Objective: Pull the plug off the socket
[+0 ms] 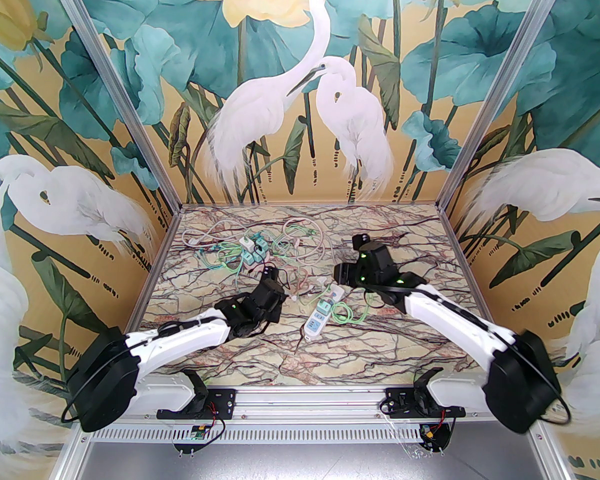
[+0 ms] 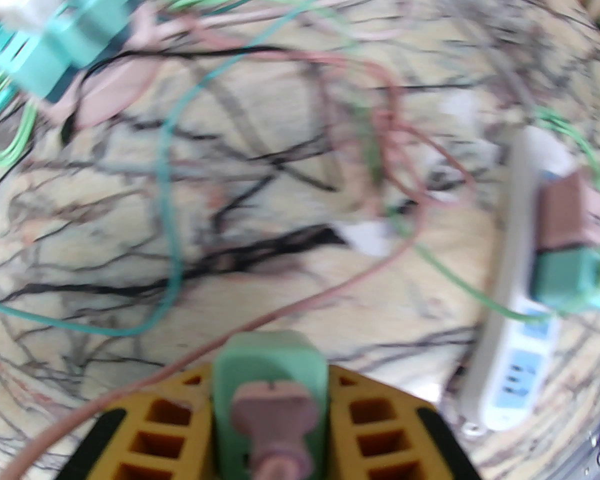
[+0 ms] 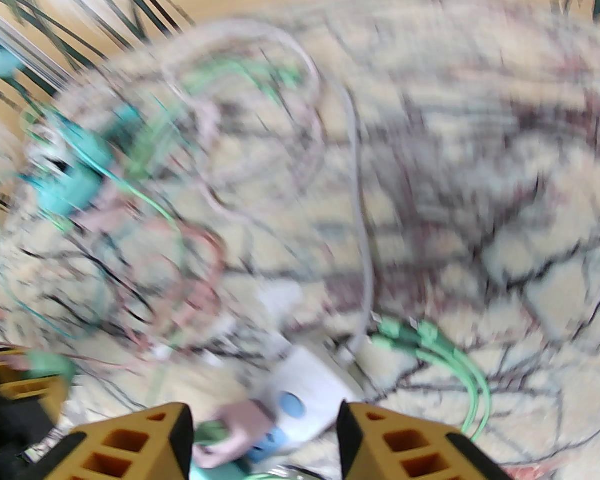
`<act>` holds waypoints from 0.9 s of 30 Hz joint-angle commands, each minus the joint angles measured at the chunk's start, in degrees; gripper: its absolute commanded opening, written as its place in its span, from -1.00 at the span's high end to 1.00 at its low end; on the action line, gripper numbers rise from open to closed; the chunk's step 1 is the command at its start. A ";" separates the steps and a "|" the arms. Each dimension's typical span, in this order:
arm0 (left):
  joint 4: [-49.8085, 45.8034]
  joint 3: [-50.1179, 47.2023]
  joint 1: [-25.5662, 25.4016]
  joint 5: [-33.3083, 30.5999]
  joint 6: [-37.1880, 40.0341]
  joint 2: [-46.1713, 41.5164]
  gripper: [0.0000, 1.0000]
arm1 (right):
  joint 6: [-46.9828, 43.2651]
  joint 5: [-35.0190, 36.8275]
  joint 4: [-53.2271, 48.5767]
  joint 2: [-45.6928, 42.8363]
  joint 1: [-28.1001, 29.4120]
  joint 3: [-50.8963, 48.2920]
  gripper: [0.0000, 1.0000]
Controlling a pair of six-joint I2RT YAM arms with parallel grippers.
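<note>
the yellow fingers [image 2: 170, 418] of the left gripper [image 2: 270, 393] were clamped on a green plug [image 2: 270, 358] with a pink piece on its near face. that grip read clearly from the left wrist, whereas from the top the gripper was just a dark shape over the middle of the desk [image 1: 370, 353]. the plug hung apart from the white power strip [image 2: 510, 288] lying to its right, with a brown plug [image 2: 567, 208] and a teal plug [image 2: 565, 278] seated in it. the right wrist view, badly blurred, showed the right gripper [image 3: 265, 413] with its fingers apart, straddling the strip's end; whether they touched it i could not tell. the top view added a tangle of cords [image 1: 245, 248] toward the far-left corner.
</note>
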 commanded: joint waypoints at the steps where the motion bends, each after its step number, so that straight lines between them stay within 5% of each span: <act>1: -0.94 0.41 1.16 0.28 -1.03 1.31 0.64 | -1.58 0.19 -2.04 -2.72 -0.20 -0.99 -0.18; 12: 3.70 -0.62 1.32 7.97 -1.49 2.81 0.46 | -1.33 -5.90 -0.25 -9.58 0.12 -7.19 -0.18; 14: 3.77 -0.57 1.37 8.82 -1.73 2.94 0.21 | -1.46 -6.96 -0.16 -9.59 0.46 -7.44 -0.19; 17: 3.71 -0.38 1.40 10.12 -2.20 1.87 0.12 | -2.20 -7.33 0.11 -9.38 2.49 -7.77 -0.20; 27: 2.73 -0.02 1.36 13.53 -5.47 -8.61 -0.67 | -1.11 -0.14 0.21 -8.00 5.34 -9.79 -0.18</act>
